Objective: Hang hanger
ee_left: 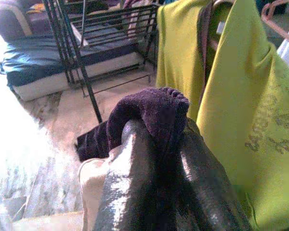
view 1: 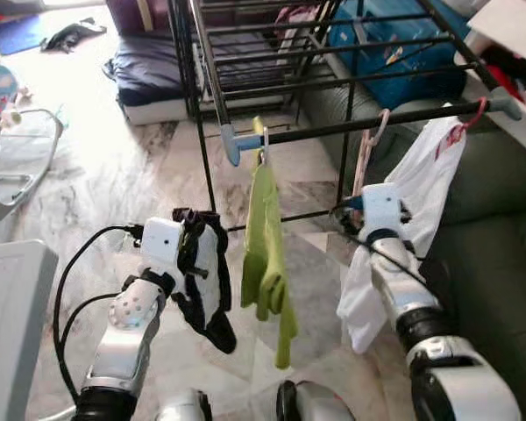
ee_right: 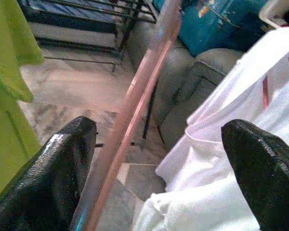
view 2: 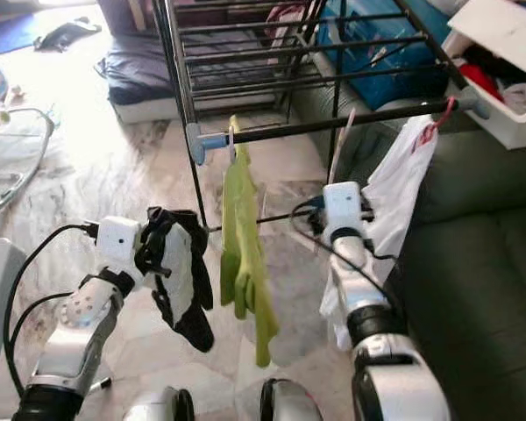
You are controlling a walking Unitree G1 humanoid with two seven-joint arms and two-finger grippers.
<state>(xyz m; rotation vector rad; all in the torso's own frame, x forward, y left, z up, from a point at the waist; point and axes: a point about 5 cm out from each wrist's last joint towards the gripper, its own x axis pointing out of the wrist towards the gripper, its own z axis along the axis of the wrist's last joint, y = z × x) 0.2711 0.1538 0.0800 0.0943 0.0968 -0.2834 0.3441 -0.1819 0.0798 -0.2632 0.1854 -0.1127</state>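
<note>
A black rail (view 1: 351,130) with grey-blue end caps runs across in front of me. On it hang a green shirt (view 1: 265,254), an empty pink hanger (view 1: 368,149) and a white shirt (view 1: 421,189) on a red hanger (view 1: 470,118). My right gripper (ee_right: 159,168) is raised just below the rail and stands open, with the pink hanger's bar (ee_right: 135,101) passing between its fingers (ee_right: 53,178). To the left of the green shirt, my left gripper (ee_left: 159,163) is shut on a dark purple garment (view 1: 206,281) that droops from it.
A black drying rack (view 1: 245,53) stands behind the rail, beside a blue mattress (view 1: 149,70). A grey sofa (view 1: 500,263) fills the right side, with a white box of clothes (view 1: 517,53) above it. A baby bouncer (view 1: 9,158) and a white unit (view 1: 9,316) sit on the left.
</note>
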